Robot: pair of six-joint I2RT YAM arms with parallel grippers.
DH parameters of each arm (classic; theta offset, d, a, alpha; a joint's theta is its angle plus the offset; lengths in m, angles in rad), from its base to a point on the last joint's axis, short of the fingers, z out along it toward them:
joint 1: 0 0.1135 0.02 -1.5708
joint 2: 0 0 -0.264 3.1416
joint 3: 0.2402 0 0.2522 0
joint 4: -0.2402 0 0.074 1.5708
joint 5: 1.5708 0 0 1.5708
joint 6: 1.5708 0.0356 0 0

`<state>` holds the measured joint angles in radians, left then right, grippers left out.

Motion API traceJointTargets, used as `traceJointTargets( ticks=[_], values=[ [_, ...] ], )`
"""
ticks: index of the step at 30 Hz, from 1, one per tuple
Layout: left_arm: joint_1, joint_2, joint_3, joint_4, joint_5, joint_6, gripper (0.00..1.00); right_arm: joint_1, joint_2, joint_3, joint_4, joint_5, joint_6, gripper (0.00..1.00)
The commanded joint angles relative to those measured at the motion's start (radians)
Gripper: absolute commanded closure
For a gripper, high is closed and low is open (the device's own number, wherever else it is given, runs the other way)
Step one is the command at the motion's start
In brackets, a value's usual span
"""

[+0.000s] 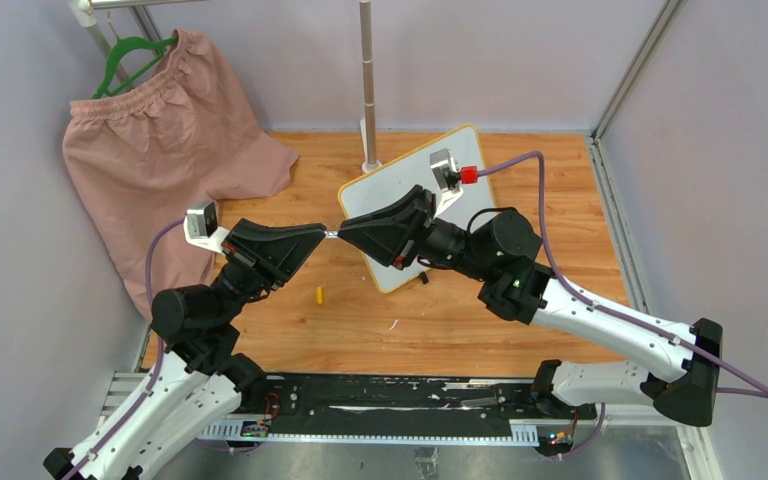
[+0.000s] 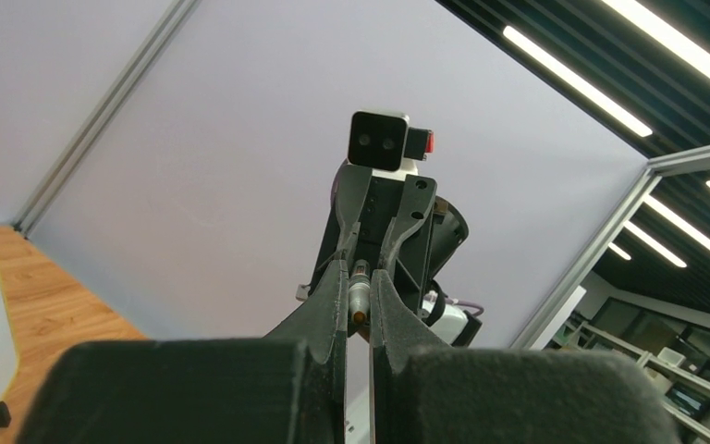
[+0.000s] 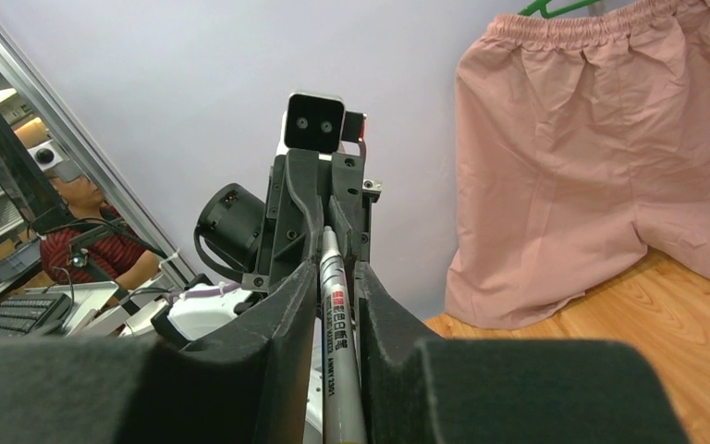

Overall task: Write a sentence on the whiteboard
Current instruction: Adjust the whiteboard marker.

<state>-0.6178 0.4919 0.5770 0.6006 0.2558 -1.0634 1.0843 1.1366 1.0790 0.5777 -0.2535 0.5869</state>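
Item: marker (image 1: pixel 332 235), held level between your two arms, long axis running left to right.
Left gripper (image 1: pixel 319 233), right gripper (image 1: pixel 346 234): each clamped on one end, tip to tip.
Whiteboard (image 1: pixel 407 168): on the table just behind the right gripper (so nearer that arm).

Top view evenly bright, soft diffuse light: the whiteboard (image 1: pixel 392 185) reads flat white, w/ only faint shadows on the wood table (image 1: pixel 360 325) just in front of it. Left wrist view: ceiling strip lights (image 2: pixel 578 81), up & far right of the whiteboard, blown out white, while left gripper's fingers (image 2: pixel 194 388) sit dark & blurred in foreground. Right wrist view: right gripper's fingers (image 3: pixel 536 388) out of focus near cam, print on the marker (image 3: pixel 337 314) sharp.
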Motion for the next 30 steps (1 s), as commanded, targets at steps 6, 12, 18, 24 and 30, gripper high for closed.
traceJointTargets(
  ticks=[6,12,18,24,30],
  values=[
    [-0.003,0.011,0.032,0.025,0.008,0.028,1.00,0.012,-0.014,0.028,-0.027,0.000,-0.015,0.78],
    [-0.003,0.024,0.038,0.026,0.017,0.027,1.00,0.012,-0.017,0.030,-0.029,-0.009,-0.018,0.92],
    [-0.003,0.036,0.038,0.025,0.035,0.018,1.00,0.013,-0.012,0.033,-0.030,-0.019,-0.016,1.00],
    [-0.004,0.043,0.035,0.025,0.052,0.032,0.41,0.012,-0.050,0.007,-0.048,0.019,-0.042,1.00],
    [-0.004,0.025,0.001,0.017,0.056,0.065,0.02,0.012,-0.161,-0.029,-0.165,0.109,-0.121,1.00]
  ],
)
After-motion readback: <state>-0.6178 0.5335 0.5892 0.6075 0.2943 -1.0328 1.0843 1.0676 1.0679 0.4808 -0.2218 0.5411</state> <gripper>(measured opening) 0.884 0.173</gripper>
